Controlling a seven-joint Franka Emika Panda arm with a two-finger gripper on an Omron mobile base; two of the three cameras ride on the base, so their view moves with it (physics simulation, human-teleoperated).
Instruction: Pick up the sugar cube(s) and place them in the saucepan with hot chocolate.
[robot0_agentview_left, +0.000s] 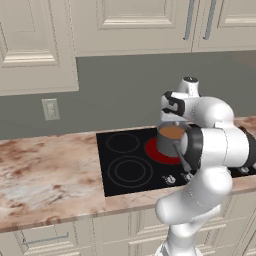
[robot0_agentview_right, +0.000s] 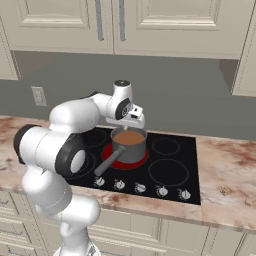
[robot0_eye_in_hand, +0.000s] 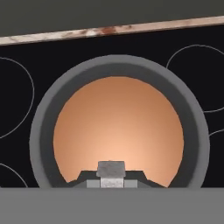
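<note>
The grey saucepan (robot0_eye_in_hand: 199, 131) stands on the glowing red burner (robot0_agentview_right: 108, 150) of the black cooktop, its long handle (robot0_agentview_right: 106, 162) pointing toward the front. Light-brown hot chocolate (robot0_eye_in_hand: 118, 127) fills it to a round surface. My gripper (robot0_eye_in_hand: 110, 180) hangs straight above the pan, looking down into it. A small pale grey sugar cube (robot0_eye_in_hand: 110, 169) sits pinched between the two dark fingertips. From the right base view the gripper (robot0_agentview_right: 136, 123) hovers just over the pan's back rim (robot0_agentview_right: 131, 131). In the left base view my own arm covers part of the saucepan (robot0_agentview_left: 167, 140).
The black cooktop (robot0_agentview_left: 125, 165) has several burner rings and a row of knobs (robot0_agentview_right: 140, 187) along its front. Marble counter (robot0_agentview_left: 45, 170) extends on both sides. A wall outlet (robot0_agentview_left: 50, 109) and upper cabinets (robot0_agentview_right: 165, 25) sit behind and above.
</note>
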